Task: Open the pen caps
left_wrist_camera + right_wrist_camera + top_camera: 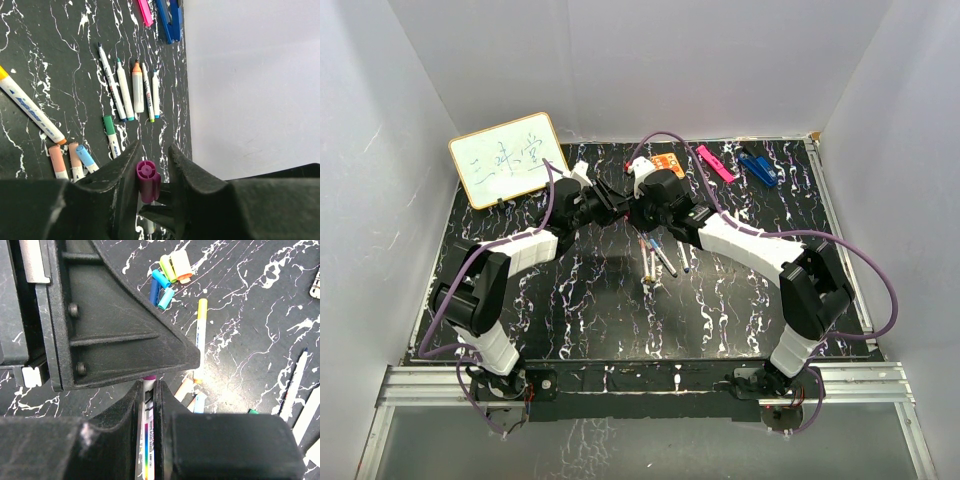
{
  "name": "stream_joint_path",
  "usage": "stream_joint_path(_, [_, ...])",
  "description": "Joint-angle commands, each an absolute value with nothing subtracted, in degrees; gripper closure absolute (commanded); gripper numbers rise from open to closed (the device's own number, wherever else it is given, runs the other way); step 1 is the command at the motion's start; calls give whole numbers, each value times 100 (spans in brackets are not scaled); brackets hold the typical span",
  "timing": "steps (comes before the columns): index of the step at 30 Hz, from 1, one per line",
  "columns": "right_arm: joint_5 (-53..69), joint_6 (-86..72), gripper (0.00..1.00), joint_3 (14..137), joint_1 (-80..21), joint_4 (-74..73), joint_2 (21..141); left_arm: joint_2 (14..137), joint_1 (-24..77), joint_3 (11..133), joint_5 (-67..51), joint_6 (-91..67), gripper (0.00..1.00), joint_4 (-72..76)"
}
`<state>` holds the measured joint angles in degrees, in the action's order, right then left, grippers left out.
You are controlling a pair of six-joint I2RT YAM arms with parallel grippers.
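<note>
Here the left gripper (pixel 154 150) is closing on the purple cap (pixel 148 180) between its jaws, while the right gripper (pixel 149 387), directly opposite, pinches the white pen (pixel 148 440) tightly.

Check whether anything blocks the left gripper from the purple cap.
Nothing visible does. The purple cap sits right between the jaws of the left gripper, with no other object in the gap. The right gripper is shut on its pen.
</note>
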<state>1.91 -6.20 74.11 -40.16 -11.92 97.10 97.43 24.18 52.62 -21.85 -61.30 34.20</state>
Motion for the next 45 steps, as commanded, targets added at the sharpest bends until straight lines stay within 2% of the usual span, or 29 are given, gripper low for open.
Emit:
stream_joint_path(1, [49, -686, 100, 7579, -4040, -949, 9557, 9668, 2443, 5351, -2243, -6114, 78, 3612])
stream_joint_path(6, [1, -686, 100, 7608, -4039, -945, 9561, 9691, 2443, 5319, -2295, -6134, 90, 3693])
stream_joint_path(8, [-16, -685, 100, 7628, -4036, -949, 9566, 9716, 2443, 5317, -2324, -6139, 100, 3717])
stream_joint_path(9, [-6, -678, 100, 7635, -4042, -949, 9562, 9734, 2443, 5317, -2335, -6150, 100, 3713])
stream_joint_path(10, [-1, -677, 91, 7635, -4041, -949, 9560, 9744, 2443, 5326, -2349, -6154, 100, 3711])
stream_joint_path(11, [24, -677, 77, 7637, -4042, -960, 9558, 9747, 2443, 5328, -2352, -6160, 100, 3718])
stream_joint_path(14, [40, -659, 51, 7632, -4040, -1061, 9554, 9722, 2443, 5334, -2322, -6154, 100, 3668])
stream_joint_path(15, [37, -655, 47, 7618, -4043, -1097, 9548, 9713, 2443, 5349, -2306, -6146, 100, 3647])
stream_joint_path(18, [23, -659, 45, 7514, -4043, -1125, 9510, 9719, 2444, 5390, -2324, -6126, 100, 3612])
stream_joint_path(22, [34, -684, 49, 7424, -4042, -1129, 9502, 9716, 2444, 5418, -2337, -6141, 100, 3629])
stream_joint_path(30, [95, -677, 69, 7534, -4040, -1095, 9695, 9640, 2441, 5399, -2342, -6142, 100, 3636])
stream_joint_path(34, [141, -666, 83, 7645, -4042, -1090, 9826, 9561, 2444, 5363, -2310, -6126, 100, 3591])
stream_joint_path(37, [150, -668, 100, 7679, -4043, -1094, 9891, 9493, 2443, 5355, -2248, -6100, 100, 3512])
stream_joint_path(45, [110, -821, 100, 6940, -4040, -1221, 9406, 9658, 2166, 5655, -2005, -6026, 100, 3195])
